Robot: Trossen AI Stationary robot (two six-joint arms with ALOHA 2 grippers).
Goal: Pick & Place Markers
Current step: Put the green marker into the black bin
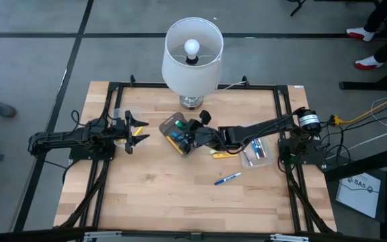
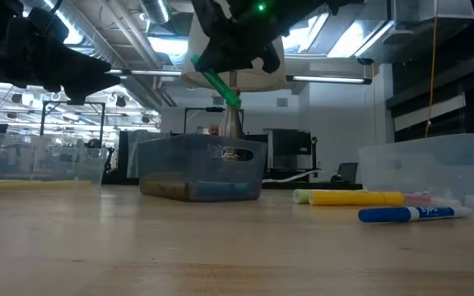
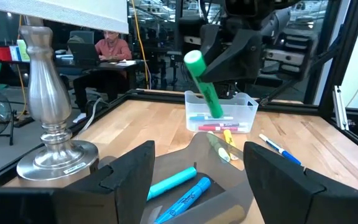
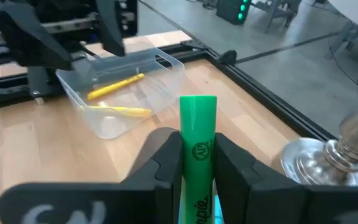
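My right gripper (image 1: 189, 139) hangs over the middle clear bin (image 1: 174, 130) and is shut on a green highlighter (image 4: 197, 134). That bin (image 3: 191, 186) holds cyan and blue markers. My left gripper (image 3: 197, 165) is open, level with the table, with its fingers above and to the left of this bin. It touches nothing. A second clear bin (image 4: 120, 93) beside the left arm holds yellow markers. A third bin (image 1: 256, 150) under the right arm holds several markers. A blue marker (image 1: 227, 179) and a yellow one (image 2: 356, 197) lie loose on the table. My right gripper pinches the green highlighter's barrel (image 4: 197, 163) between its two fingers. The highlighter lies across the fingers, and its ends stick out above and below them. It is lifted clear and slants downward (image 2: 221, 89) above the middle bin.
A table lamp with a white shade (image 1: 192, 54) and a silver base (image 3: 51, 155) stands at the far edge, just behind the middle bin. A black frame (image 1: 274, 87) rims the wooden table. People sit at desks beyond the table (image 3: 107, 46).
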